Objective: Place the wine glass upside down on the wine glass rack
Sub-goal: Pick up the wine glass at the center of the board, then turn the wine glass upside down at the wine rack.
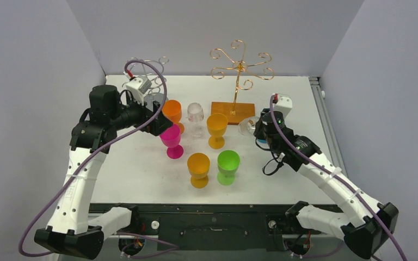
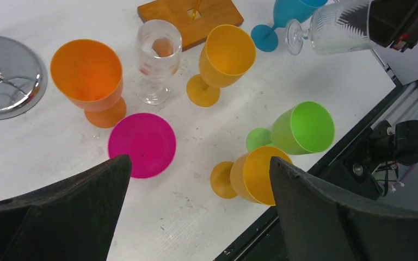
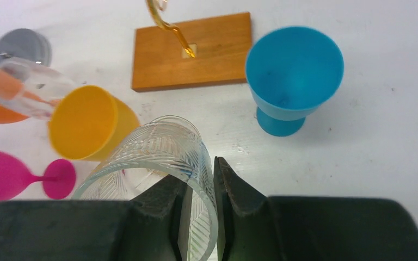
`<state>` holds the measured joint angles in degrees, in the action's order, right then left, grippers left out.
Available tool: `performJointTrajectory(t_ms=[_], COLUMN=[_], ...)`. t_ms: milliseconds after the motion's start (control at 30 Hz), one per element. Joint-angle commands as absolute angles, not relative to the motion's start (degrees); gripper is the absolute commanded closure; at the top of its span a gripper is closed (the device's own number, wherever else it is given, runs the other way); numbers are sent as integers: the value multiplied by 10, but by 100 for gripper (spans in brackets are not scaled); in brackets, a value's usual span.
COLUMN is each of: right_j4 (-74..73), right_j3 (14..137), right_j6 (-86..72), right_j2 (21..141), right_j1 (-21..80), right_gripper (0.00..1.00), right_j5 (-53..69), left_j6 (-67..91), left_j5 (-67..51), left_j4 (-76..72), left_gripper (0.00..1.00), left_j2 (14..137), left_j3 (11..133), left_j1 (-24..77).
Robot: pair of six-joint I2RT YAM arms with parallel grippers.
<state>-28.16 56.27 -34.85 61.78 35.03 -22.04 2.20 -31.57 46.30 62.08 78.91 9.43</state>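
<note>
The left arm (image 1: pixel 76 179) and right arm (image 1: pixel 326 171) had white shells with black joints and bases. A purple cable (image 1: pixel 163 76) ran along each. The black claw fingers (image 2: pixel 71 217) looked like matte plastic.

A curly gold wire rack (image 1: pixel 240 66) stands on a brown wood block (image 1: pixel 232 112) at the back of the white table (image 1: pixel 136 174). The right gripper (image 1: pixel 256 129) is just beside the block, with a clear wine glass (image 1: pixel 246 126) at its tip. The left gripper (image 1: pixel 161 125) hangs over a pink plastic cup (image 1: pixel 171 139).
</note>
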Motion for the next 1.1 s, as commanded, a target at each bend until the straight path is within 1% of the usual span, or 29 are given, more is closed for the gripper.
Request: performJointTrajectory(t_ms=[0, 167, 367, 633, 767, 867, 900, 967, 1000, 1067], right_j4=[-287, -308, -300, -259, -215, -186, -177, -154, -143, -135], right_j3=[658, 792, 901, 944, 930, 914, 907, 888, 880, 873], right_j6=[-315, -289, -271, -266, -279, -297, -305, -321, -327, -338], right_j2=[587, 641, 713, 774, 767, 757, 753, 746, 743, 744], right_j1=[405, 507, 566, 619, 626, 626, 626, 626, 626, 626], right_gripper=[100, 100, 100, 100, 100, 100, 100, 100, 100, 100], right_j5=[-222, -255, -257, -245, -214, -180, -169, -141, -127, -110], left_j6=[-10, -21, -6, 18, 17, 17, 16, 15, 14, 13], left_j5=[-324, -340, -381, -418, -414, -422, -425, -429, -433, -443], left_j4=[489, 507, 503, 492, 492, 492, 491, 490, 490, 487], left_gripper=[4, 4, 4, 4, 3, 0, 4, 15, 21, 39], left_j2=[642, 665, 666, 650, 646, 643, 642, 643, 643, 644], left_j3=[831, 851, 840, 807, 797, 797, 798, 801, 802, 805], left_j1=[136, 168, 177, 178, 178, 178, 177, 177, 176, 174])
